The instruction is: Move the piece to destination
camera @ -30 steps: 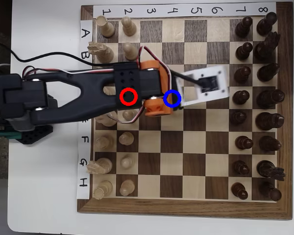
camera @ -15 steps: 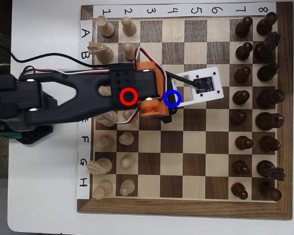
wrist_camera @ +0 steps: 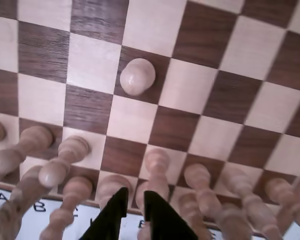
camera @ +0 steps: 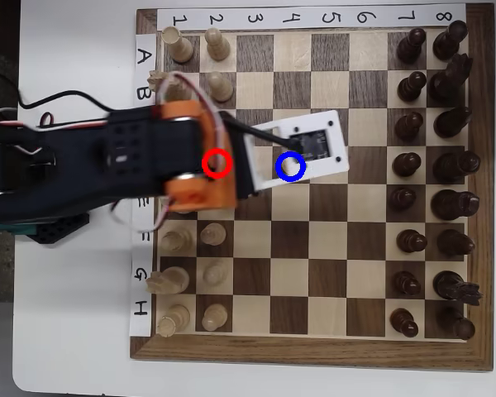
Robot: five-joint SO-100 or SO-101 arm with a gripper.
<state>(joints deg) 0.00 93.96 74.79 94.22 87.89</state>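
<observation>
**Pawn alone on dark square, fingers clear of it**

Pawn [wrist_camera: 137, 76], pale cream wood w/ round head, stands upright on a dark sq in wrist view, well apart from the pale row [wrist_camera: 155, 170] nearer the cam. Overhead I can't see it; the arm [camera: 107, 169] and white cam mount [camera: 302, 153] cover the blue ring [camera: 290, 166] area. Arm reaches across from the left. Fingers [wrist_camera: 135, 202] nearly closed, narrow gap, nothing between them. Board [camera: 314, 248] is glossy checkered wood.
</observation>
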